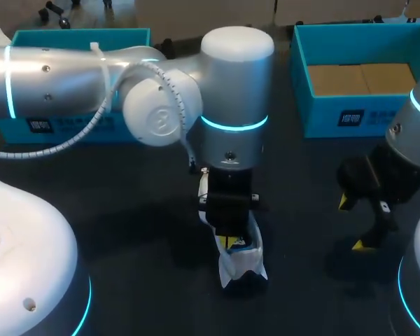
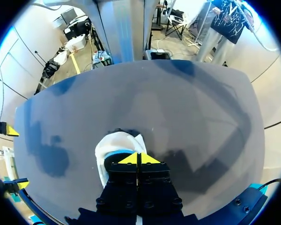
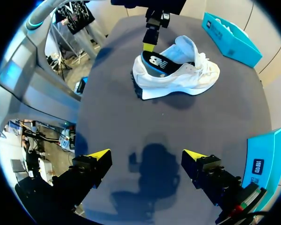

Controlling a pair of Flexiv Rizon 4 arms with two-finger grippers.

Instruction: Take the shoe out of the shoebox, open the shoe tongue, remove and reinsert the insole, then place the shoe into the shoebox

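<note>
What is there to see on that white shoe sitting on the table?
The shoe is a white lace-up sneaker with a thick pale sole, standing upright on its sole on the dark table. Its tongue is pulled up and open above the laces. A dark insole with a blue edge sticks up out of the heel opening, and the left gripper appears pinched on its top edge. Nothing else touches the shoe.
</note>
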